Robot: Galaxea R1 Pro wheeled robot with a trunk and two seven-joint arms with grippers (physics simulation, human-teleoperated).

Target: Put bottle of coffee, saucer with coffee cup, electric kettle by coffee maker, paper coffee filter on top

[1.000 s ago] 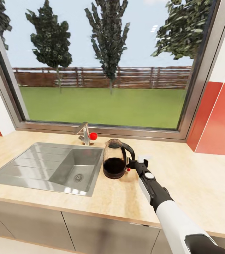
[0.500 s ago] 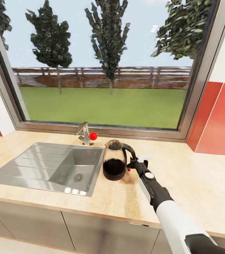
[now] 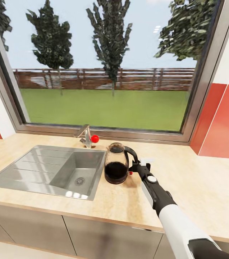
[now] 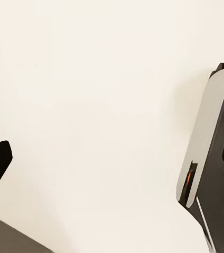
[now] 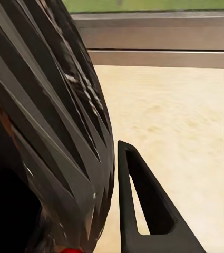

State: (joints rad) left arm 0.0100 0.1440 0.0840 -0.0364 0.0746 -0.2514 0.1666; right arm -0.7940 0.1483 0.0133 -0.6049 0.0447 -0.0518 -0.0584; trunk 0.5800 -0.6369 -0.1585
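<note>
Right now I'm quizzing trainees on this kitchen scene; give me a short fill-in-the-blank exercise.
1. The electric kettle stands on the kitchen countertop just right of the ____.
2. The right hand is at the kettle's black ____.
3. The knob by the faucet is coloured ____.

Missing words: sink; handle; red

Bright daylight thru window (image 3: pixel 107 72); sink (image 3: pixel 31 165) glare; soft shadows; wrist views blurry.
</note>
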